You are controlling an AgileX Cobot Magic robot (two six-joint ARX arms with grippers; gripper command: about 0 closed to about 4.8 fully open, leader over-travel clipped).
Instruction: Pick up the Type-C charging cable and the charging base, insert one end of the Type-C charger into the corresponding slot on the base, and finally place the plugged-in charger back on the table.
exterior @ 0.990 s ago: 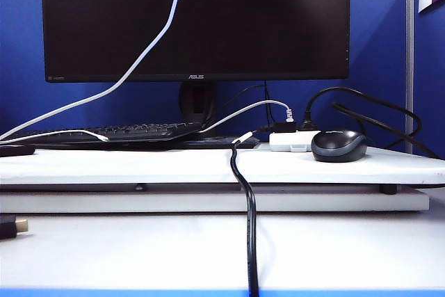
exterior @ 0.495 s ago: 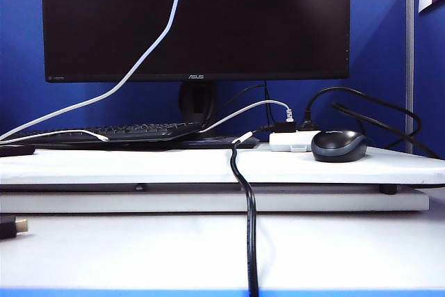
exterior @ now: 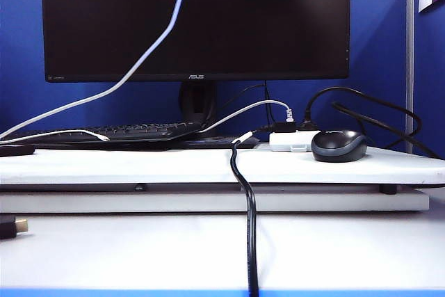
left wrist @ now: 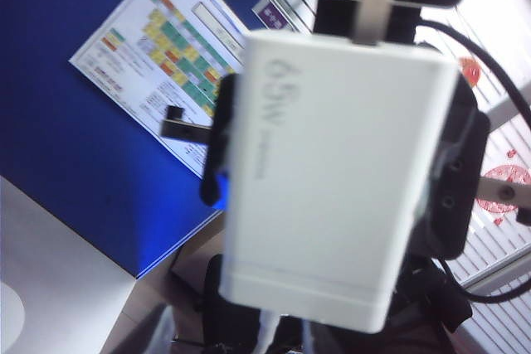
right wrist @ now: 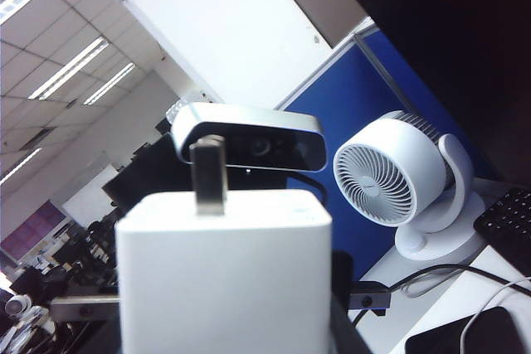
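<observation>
Right tool [left wrist: 340, 176] clamps charging base [left wrist: 332, 221] by sides, held aloft; left tool opposite, opening.

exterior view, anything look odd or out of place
The Type-C charging cable slants across the monitor screen, running up out of frame. A black cable hangs over the table's front edge. Neither gripper appears there; wrist views show the right gripper holding the charging base aloft; left gripper opening beside it.

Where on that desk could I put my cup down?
Bare: the table front, left of the black cable and between it and the mouse. Crowded behind: keyboard, white box. Off the exterior view, the right gripper holds the charging base; the left gripper is opening beside it.
</observation>
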